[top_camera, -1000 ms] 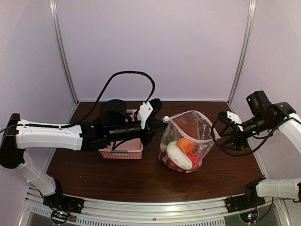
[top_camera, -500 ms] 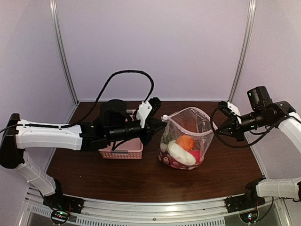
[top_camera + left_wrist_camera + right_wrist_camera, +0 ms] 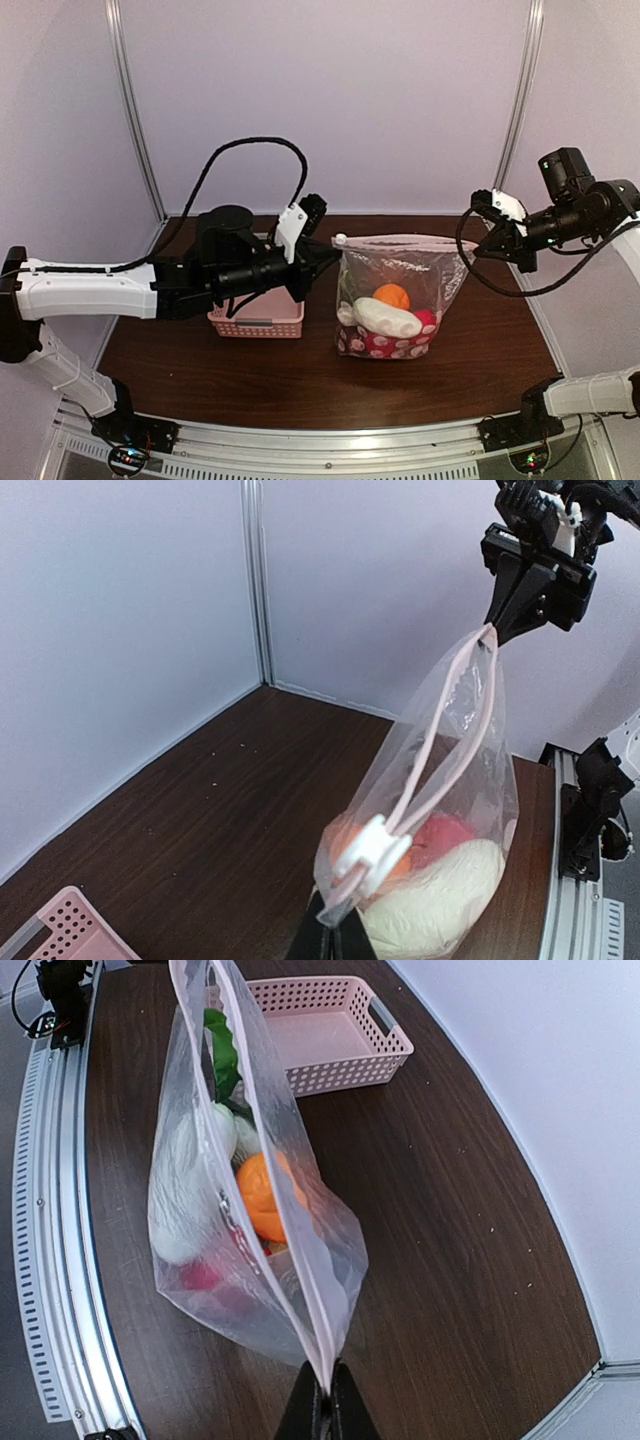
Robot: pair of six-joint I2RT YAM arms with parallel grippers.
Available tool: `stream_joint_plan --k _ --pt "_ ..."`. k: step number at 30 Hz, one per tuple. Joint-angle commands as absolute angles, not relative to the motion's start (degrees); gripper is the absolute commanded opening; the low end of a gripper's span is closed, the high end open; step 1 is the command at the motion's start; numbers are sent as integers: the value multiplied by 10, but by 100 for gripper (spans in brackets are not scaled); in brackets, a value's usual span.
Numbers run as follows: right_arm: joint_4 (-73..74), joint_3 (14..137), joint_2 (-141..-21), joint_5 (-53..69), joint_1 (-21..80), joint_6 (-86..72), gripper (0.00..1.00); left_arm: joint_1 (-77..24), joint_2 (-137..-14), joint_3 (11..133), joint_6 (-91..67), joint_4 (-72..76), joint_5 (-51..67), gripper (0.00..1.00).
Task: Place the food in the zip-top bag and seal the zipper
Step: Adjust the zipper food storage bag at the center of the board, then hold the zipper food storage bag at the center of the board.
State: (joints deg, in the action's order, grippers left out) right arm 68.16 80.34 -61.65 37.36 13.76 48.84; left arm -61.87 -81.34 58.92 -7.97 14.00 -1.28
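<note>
- A black robot arm [image 3: 245, 270] is hiding part of the pink slatted plastic basket [image 3: 255, 322].
- The right wrist picture's top edge is cutting off the crinkly clear plastic bag [image 3: 300, 1260].

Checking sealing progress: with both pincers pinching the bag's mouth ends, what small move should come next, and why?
Probably draw the white slider along the zipper toward the right pincer. The food already lies in the zip-top bag, stretched straight between the pincers, and the slider sits by the left pincer, the zipper apparently unclosed.
</note>
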Motion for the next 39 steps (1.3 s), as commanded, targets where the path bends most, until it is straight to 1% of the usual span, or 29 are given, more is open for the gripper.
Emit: stream_joint_plan --k 1,2,3,5,7,9,14,18,20,23,29,32,35,39 --pt "717 790 -627 343 137 525 3 -614 -826 576 -71 182 -4 6" --pt "716 788 -628 348 137 525 3 -614 -834 573 -68 190 -1 13" --pt "717 786 -629 355 137 525 3 -614 -842 567 -67 202 13 26" --pt "716 783 -633 369 137 524 3 -614 -858 554 -71 233 28 45" --pt "717 783 -637 379 137 521 4 -613 -872 539 -80 270 41 58" --pt "722 786 -640 382 137 522 4 -609 -885 527 -88 308 64 67" --pt "728 799 -638 374 137 523 4 -596 -900 524 -89 340 84 68" --pt "732 801 -638 373 137 520 5 -583 -890 511 -81 384 124 66" --pt "732 799 -638 373 137 520 5 -581 -886 514 -71 387 150 64" --pt "729 797 -639 375 137 515 5 -579 -886 525 -56 376 180 59" --pt "725 795 -643 377 137 512 6 -565 -875 510 -64 398 197 49" --pt "726 794 -644 379 137 511 6 -553 -865 494 -81 429 210 48" --pt "725 794 -646 380 137 510 7 -550 -862 493 -80 427 217 47" --pt "726 794 -647 382 137 509 7 -549 -866 504 -77 420 231 42"
